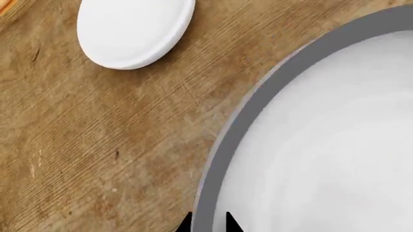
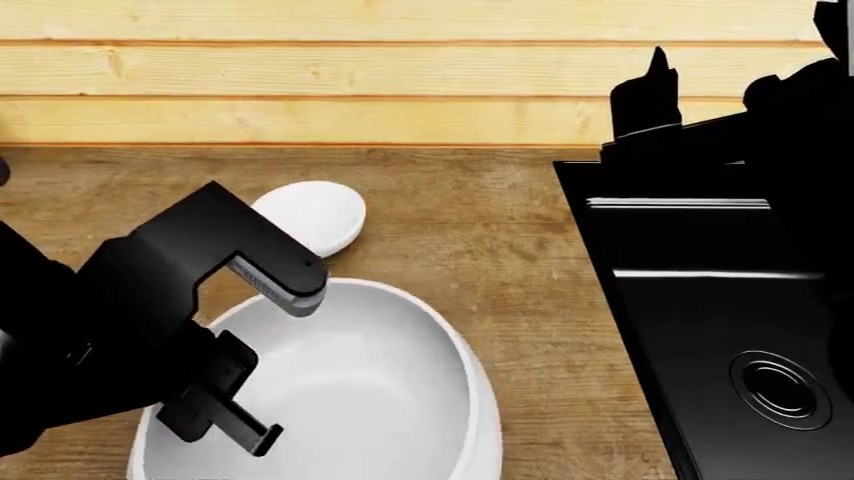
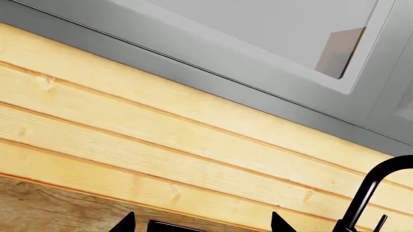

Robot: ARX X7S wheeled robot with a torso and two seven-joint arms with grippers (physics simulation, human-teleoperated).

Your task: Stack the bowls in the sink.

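The large white bowl [image 2: 374, 390] sits on the wooden counter at the head view's lower middle. My left gripper [image 1: 209, 223] is shut on its grey-looking rim [image 1: 258, 106], one fingertip outside and one inside. The small white bowl [image 2: 315, 215] [image 1: 135, 31] rests on the counter just beyond the large one, apart from it. The black sink [image 2: 694, 300] lies to the right with a ringed drain [image 2: 781, 385]; no bowl is in it. My right gripper [image 3: 202, 224] is open and empty, held above the sink's back edge facing the wall.
A plank wall [image 2: 400, 70] runs along the counter's back. The black faucet [image 3: 371, 193] rises beside the right gripper. Bare wooden counter [image 2: 521, 260] separates the bowls from the sink. My left arm [image 2: 120, 320] hides the large bowl's left side.
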